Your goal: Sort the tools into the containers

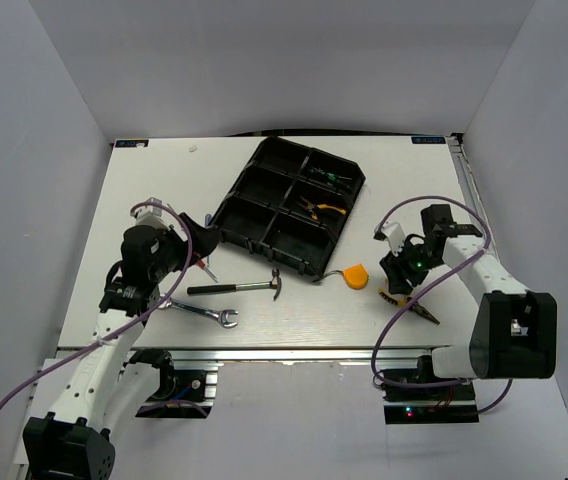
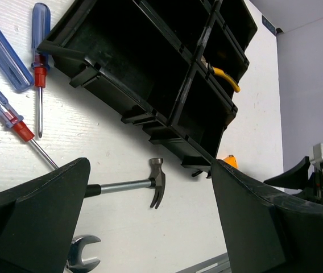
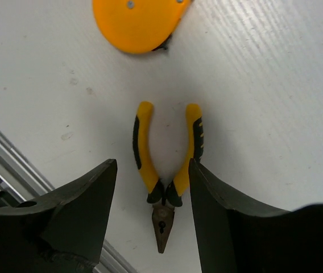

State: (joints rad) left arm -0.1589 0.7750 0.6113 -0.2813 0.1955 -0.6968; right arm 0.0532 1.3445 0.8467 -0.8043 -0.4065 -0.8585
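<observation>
The organizer tray [image 1: 264, 185] sits skewed at the far middle of the table, with yellow-handled pliers in one right-hand compartment and something dark with green in the one beyond it. Loose tools lie around its near side. The hammer [image 1: 234, 288] and the wrench [image 1: 202, 312] are near left, and the screwdrivers [image 2: 41, 34] lie just left of the tray. The orange tape measure [image 1: 355, 276] sits off the tray's near right corner. A second pair of pliers [image 3: 162, 196] lies flat at the near right, close to the table's edge rail. The right gripper [image 3: 153, 170] hangs directly above these pliers, part open and holding nothing. One finger stands on each side, about where the splayed handles meet the pivot. The handles point toward the tape measure and the nose toward the rail. The likely trouble is in the squeeze. Closing on the sloping, spread handles could fold them together, so the pliers slide or twist out toward the nearby edge, or come up hanging crooked. The left gripper [image 2: 150, 165] is spread wide and empty above the hammer.
</observation>
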